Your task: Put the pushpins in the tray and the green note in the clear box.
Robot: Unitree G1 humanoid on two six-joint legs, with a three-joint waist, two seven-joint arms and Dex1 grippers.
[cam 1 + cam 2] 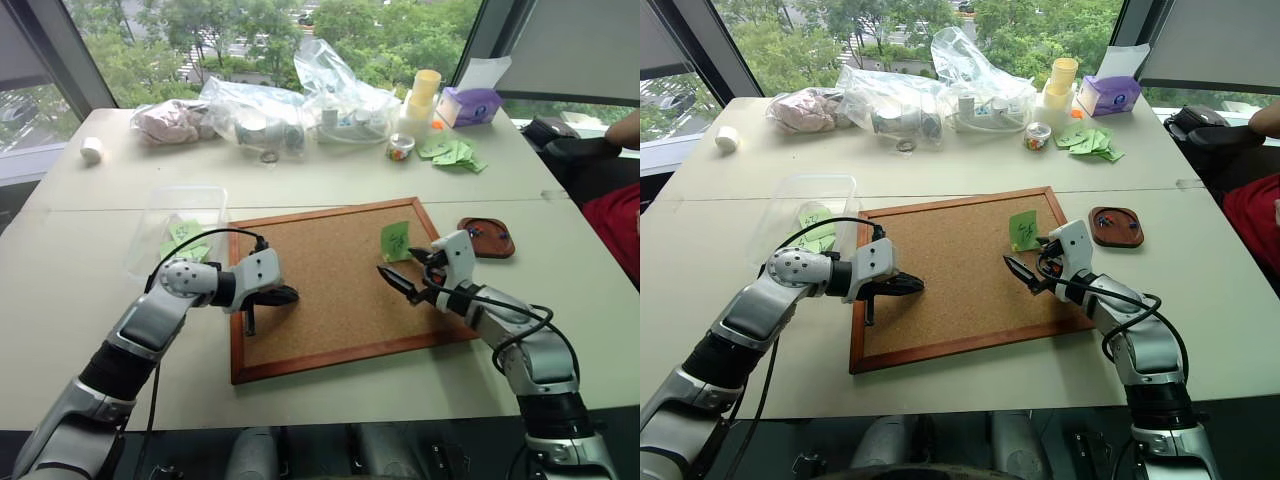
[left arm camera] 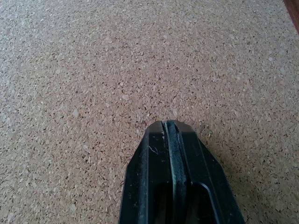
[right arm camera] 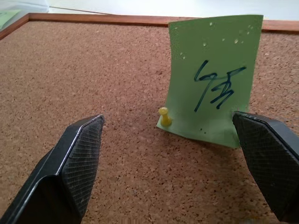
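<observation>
One yellow pushpin [image 3: 164, 115] is pinning the green note [image 3: 212, 79] at the corkboard's [image 1: 320, 290] 2 o'clock, so the right gripper [image 3: 170, 154] is lining up spread wide while the left gripper [image 2: 170, 140], pressed together, is bracing the board.

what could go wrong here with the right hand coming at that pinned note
The green note is held to the corkboard by one yellow pin at its lower corner and curls up off the board. The open right hand could crumple or tear the note if it closes on paper instead of the small pin. If the pin pops free, it may fall and roll across the board. The shut left hand rests on the board, so a hard tug shouldn't shift it much.
</observation>
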